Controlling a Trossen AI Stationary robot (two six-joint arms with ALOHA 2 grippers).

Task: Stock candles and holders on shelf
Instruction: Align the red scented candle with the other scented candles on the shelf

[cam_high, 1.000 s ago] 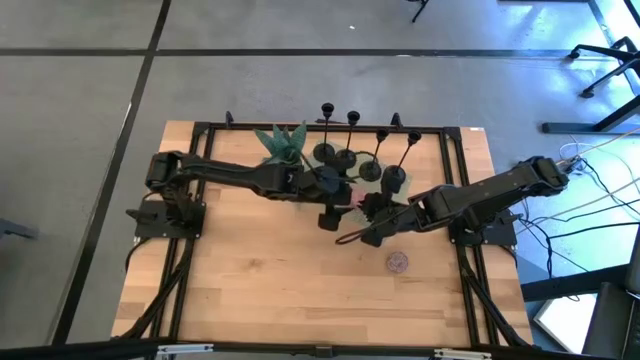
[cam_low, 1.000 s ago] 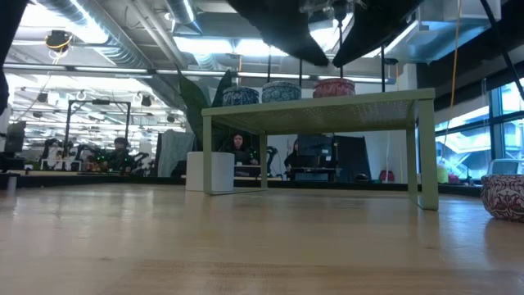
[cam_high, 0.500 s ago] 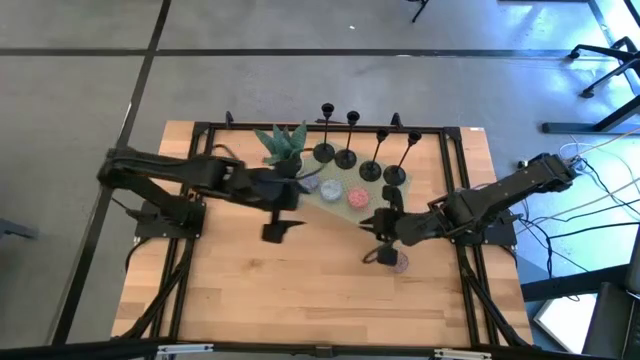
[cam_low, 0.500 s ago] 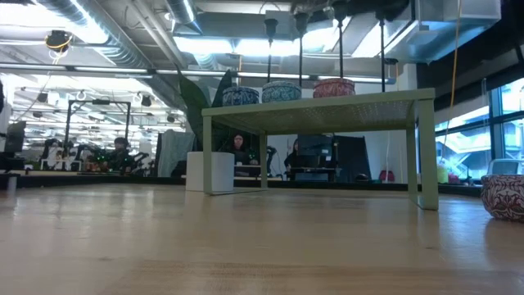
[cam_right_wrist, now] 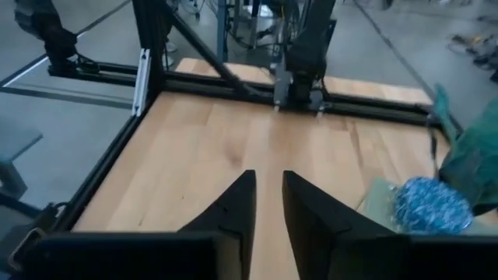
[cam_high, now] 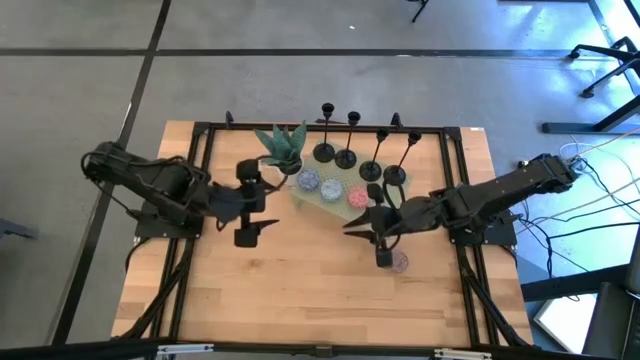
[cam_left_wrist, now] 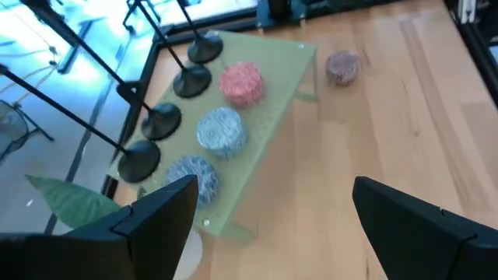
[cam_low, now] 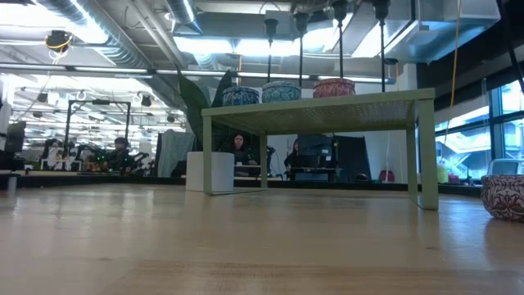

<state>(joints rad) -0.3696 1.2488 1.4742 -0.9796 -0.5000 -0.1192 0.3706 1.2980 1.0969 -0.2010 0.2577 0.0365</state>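
The pale green shelf point(cam_high: 345, 210) stands at the table's far middle and also shows in the left wrist view point(cam_left_wrist: 272, 101). On it lie two bluish candles point(cam_high: 308, 181) point(cam_high: 330, 187) and a pink one point(cam_high: 357, 197). Several black holders point(cam_high: 345, 158) stand on their disc bases along its far side. A second pink candle point(cam_high: 398, 262) lies on the table right of the shelf. My left gripper point(cam_high: 262, 210) hangs open and empty left of the shelf. My right gripper point(cam_high: 352, 225) is shut to a narrow slit point(cam_right_wrist: 268, 187) and empty, in front of the shelf, beside the loose candle.
A green plant point(cam_high: 282, 145) in a white pot point(cam_low: 210, 170) stands left of the shelf's far corner. Black frame rails point(cam_high: 200, 130) run along the table's far edge and sides. Bare wood point(cam_high: 300, 290) lies toward the near edge.
My left gripper has drawn back from the shelf toward the table's left edge, open and empty. My right gripper has pulled off from the shelf's front toward the loose pink candle. The pink candle on the shelf now shows uncovered.
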